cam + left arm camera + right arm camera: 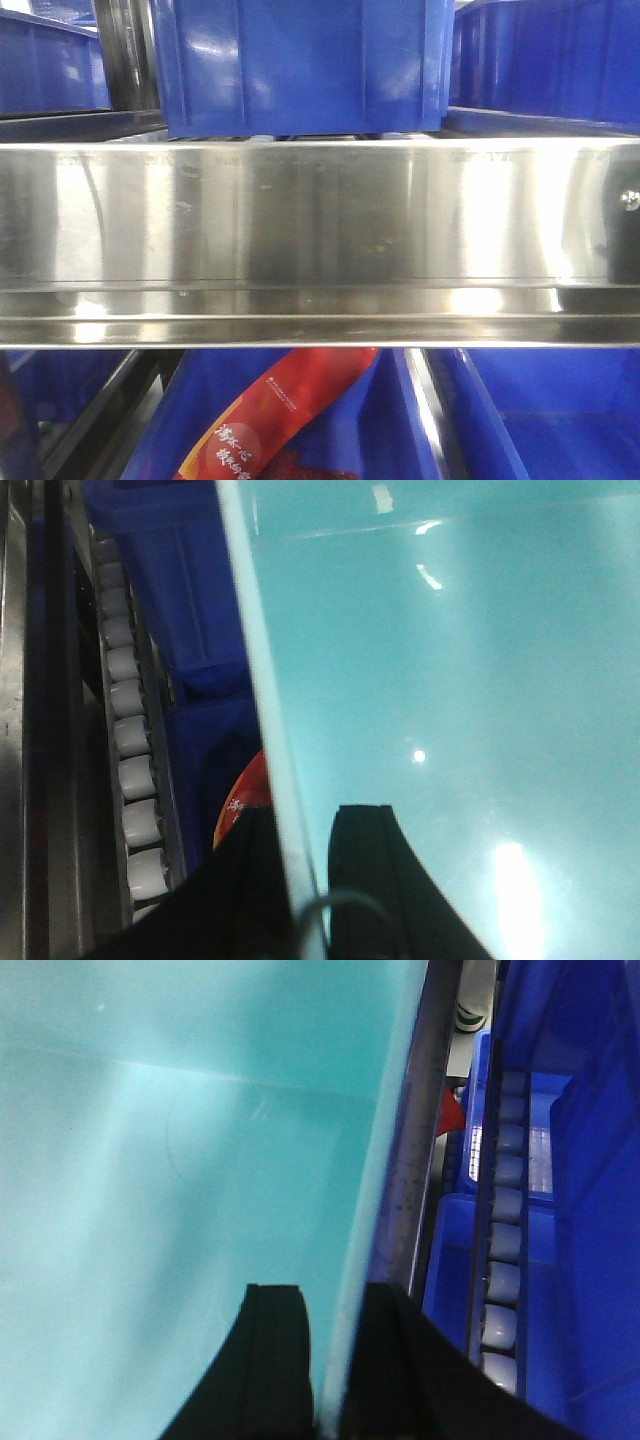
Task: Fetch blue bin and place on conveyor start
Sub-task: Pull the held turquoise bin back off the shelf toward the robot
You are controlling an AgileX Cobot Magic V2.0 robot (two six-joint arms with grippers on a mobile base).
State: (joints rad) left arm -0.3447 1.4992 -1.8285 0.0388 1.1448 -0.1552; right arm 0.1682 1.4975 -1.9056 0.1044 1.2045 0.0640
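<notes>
The blue bin (450,680) fills most of the left wrist view with its pale aqua inner wall and floor. My left gripper (308,825) straddles its left rim, one black finger outside and one inside, shut on the wall. In the right wrist view the blue bin (150,1160) fills the left side. My right gripper (335,1300) clamps its right rim the same way. The front view shows neither the bin nor the grippers. The conveyor start is out of view.
A shiny steel shelf rail (320,240) spans the front view. Dark blue ribbed bins (300,60) stand above and below it, one holding a red packet (280,410). Roller tracks (130,740) (505,1240) and dark blue bins (590,1160) flank the aqua bin closely.
</notes>
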